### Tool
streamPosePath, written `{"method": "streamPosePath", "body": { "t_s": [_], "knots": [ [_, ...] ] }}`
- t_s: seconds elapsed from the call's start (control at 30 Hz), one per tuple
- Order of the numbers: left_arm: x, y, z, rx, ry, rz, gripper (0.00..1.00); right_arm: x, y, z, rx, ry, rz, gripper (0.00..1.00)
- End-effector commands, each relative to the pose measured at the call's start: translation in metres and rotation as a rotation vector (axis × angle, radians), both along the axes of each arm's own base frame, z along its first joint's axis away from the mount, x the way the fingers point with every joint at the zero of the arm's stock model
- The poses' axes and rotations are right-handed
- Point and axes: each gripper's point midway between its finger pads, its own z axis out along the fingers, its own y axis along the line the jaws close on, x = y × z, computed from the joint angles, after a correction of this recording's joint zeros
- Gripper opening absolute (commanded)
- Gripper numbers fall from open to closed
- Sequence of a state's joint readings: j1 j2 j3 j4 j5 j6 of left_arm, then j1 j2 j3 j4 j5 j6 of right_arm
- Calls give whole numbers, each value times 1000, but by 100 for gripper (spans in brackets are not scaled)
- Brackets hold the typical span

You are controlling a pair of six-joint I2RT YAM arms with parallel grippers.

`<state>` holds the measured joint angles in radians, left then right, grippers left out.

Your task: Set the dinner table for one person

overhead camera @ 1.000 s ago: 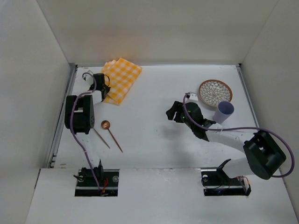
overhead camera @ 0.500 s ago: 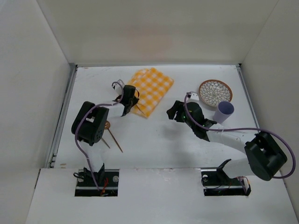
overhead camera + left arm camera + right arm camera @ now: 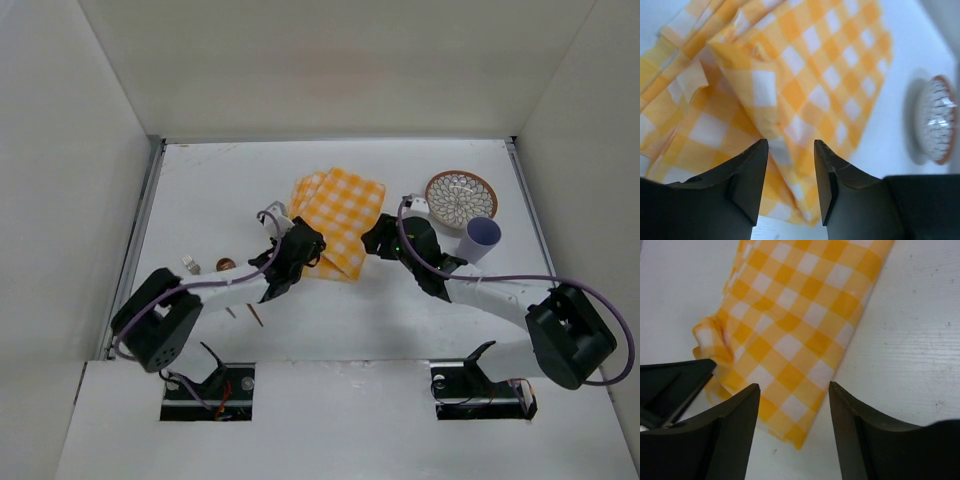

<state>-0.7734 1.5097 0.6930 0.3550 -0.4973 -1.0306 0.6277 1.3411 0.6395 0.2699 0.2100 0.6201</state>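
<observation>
The yellow-and-white checked cloth [image 3: 340, 215] lies rumpled at the middle of the white dinner table [image 3: 330, 320]. My left gripper [image 3: 303, 247] is at the cloth's near left edge. Its jaws are open, and a raised fold of cloth [image 3: 790, 125] lies below the empty gap of the left gripper [image 3: 790, 146]. My right gripper [image 3: 378, 238] is open just right of the cloth. In the right wrist view the right gripper [image 3: 794, 388] hovers over the near corner of the cloth [image 3: 800, 315], holding nothing.
A patterned plate [image 3: 461, 198] and a lilac cup [image 3: 480, 238] stand at the back right. A copper spoon [image 3: 226, 264] and thin sticks [image 3: 252, 314] lie near the left arm, partly hidden by it. A small silver item [image 3: 190, 264] is further left.
The left arm has dragged the cloth from the back left to the table's middle, then opened its jaws. The right gripper has stayed almost in place and narrowed slightly.
</observation>
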Motion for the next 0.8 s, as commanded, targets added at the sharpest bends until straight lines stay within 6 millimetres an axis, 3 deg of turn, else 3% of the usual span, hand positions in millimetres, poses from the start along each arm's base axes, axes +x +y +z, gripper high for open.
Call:
{"method": "streamPosePath", "body": {
  "t_s": [0.0, 0.07, 0.13, 0.23, 0.3, 0.4, 0.43, 0.57, 0.77],
  "knots": [
    [4, 22, 70, -63, -185, 70, 42, 6, 10, 17, 14, -54, 44, 54],
    [-4, 37, 84, -53, -227, 80, 43, 2, 23, 15, -5, -52, 100, 37],
    [-11, 53, 84, -39, -232, 93, 43, -3, 39, 15, -20, -54, 151, 22],
    [-21, 80, 67, -11, -185, 125, 43, -7, 62, 14, -74, -53, 213, 17],
    [-27, 93, 55, -2, -156, 132, 44, -9, 77, 17, -118, -68, 248, 24],
    [-34, 109, 40, -7, -133, 148, 43, -11, 101, 22, -194, -103, 298, 55],
    [-36, 116, 37, -11, -125, 157, 43, -10, 108, 21, -224, -109, 310, 60],
    [-41, 130, 27, -30, -103, 165, 42, 5, 131, 10, -345, -102, 363, 64],
    [-49, 136, 19, -64, -65, 139, 41, 29, 151, -13, -504, -44, 403, 66]
  ]
}}
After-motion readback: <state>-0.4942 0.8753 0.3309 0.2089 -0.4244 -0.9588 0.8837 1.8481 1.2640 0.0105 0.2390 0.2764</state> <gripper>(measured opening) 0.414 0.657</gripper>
